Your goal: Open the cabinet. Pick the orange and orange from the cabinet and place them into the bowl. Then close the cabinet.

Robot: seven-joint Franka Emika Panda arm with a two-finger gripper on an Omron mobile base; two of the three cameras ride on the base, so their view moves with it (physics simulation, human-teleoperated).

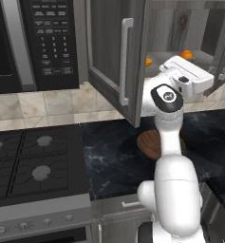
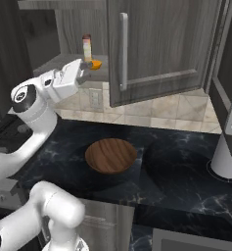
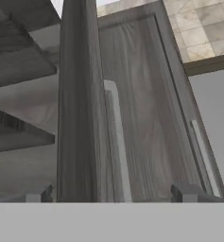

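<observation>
Above the dark marble counter (image 2: 186,186), the cabinet (image 1: 111,57) stands with both doors swung out; its left door, with the long silver bar handle (image 1: 126,61), hangs open at about 11 o'clock from the robot's elbow in the left base view. On the cabinet shelf one orange (image 1: 187,54) sits at roughly 1 o'clock from the white hand, and a second orange (image 1: 148,61) peeks out at the door's edge, at about 10 o'clock from the hand. In the right base view an orange (image 2: 95,63) lies on the shelf just beside a tall upright bottle (image 2: 87,47), at 3 o'clock from the hand.

The gripper (image 3: 113,194) is raised to shelf height at the cabinet opening, jaws spread wide and holding nothing. In the hand view the two fingertips (image 3: 38,194) stand either side of a door's narrow edge without touching it, the door's inner panel running away toward 12 o'clock.

The bowl (image 2: 111,155) rests on the counter below the cabinet, at about 5 o'clock from the hand in the right base view, with nothing visible in it. In the left base view the arm covers part of the bowl (image 1: 148,142). A black microwave (image 1: 33,42) hangs at 9 o'clock from the cabinet, above a gas stove (image 1: 33,166).
</observation>
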